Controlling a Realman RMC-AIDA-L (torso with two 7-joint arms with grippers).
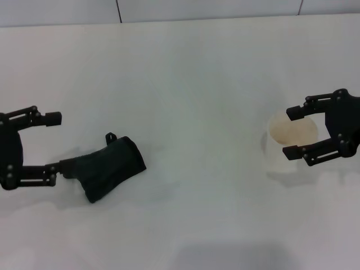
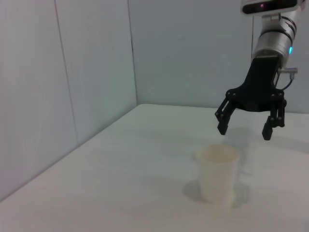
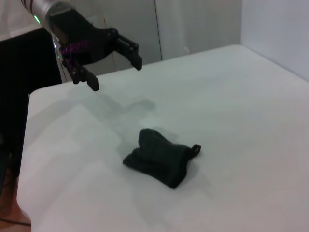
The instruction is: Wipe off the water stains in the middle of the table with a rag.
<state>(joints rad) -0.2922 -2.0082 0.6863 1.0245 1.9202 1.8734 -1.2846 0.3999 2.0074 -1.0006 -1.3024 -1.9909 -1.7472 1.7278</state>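
Observation:
The black rag (image 1: pixel 109 169) lies bunched on the white table (image 1: pixel 197 84) at the front left, its loop tab pointing away from me. It also shows in the right wrist view (image 3: pixel 161 157). My left gripper (image 1: pixel 55 143) is open and empty. In the right wrist view it (image 3: pixel 116 74) hangs above the table, just beyond the rag and apart from it. My right gripper (image 1: pixel 291 133) is open and empty, hovering over a white paper cup (image 1: pixel 273 154). No orange-brown water stain shows on the table in any view.
The paper cup (image 2: pixel 217 176) stands upright at the right with pale orange-brown liquid in it, and the right gripper (image 2: pixel 244 132) hangs a little above its rim. Grey wall panels (image 2: pixel 72 72) bound the table's far side.

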